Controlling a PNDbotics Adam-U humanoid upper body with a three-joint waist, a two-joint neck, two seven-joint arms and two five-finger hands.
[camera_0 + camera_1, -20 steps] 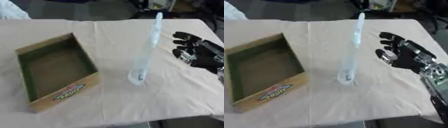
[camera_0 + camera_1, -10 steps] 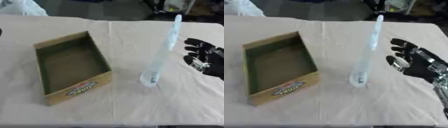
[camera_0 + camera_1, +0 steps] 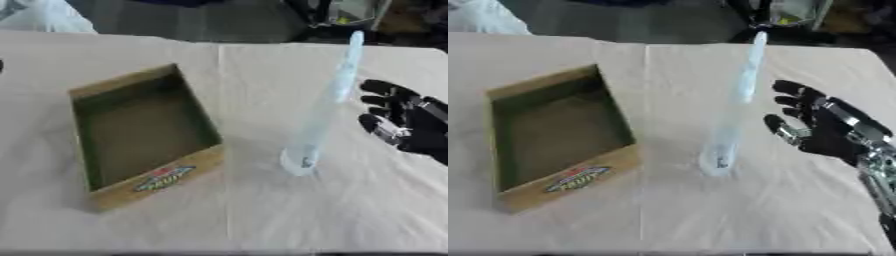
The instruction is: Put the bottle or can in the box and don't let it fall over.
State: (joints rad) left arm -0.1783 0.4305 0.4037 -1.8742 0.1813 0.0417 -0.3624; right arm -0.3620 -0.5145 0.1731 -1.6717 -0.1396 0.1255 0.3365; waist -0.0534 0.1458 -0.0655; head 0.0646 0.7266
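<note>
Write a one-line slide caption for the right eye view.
Open right hand beside a tall clear bottle standing upright on the cloth-covered table, empty cardboard box to its left.

A table (image 3: 262,215) draped in a pale beige cloth (image 3: 667,220) fills nearly the whole view, and a crease runs down the cloth from the far edge toward the near one. Beyond the table's far edge lies a dark grey floor (image 3: 184,20). Past the far left corner sits something white and crumpled (image 3: 39,12). Past the far right corner there's dark, blurred clutter (image 3: 798,17), hard to make out. Light is soft and even.
</note>
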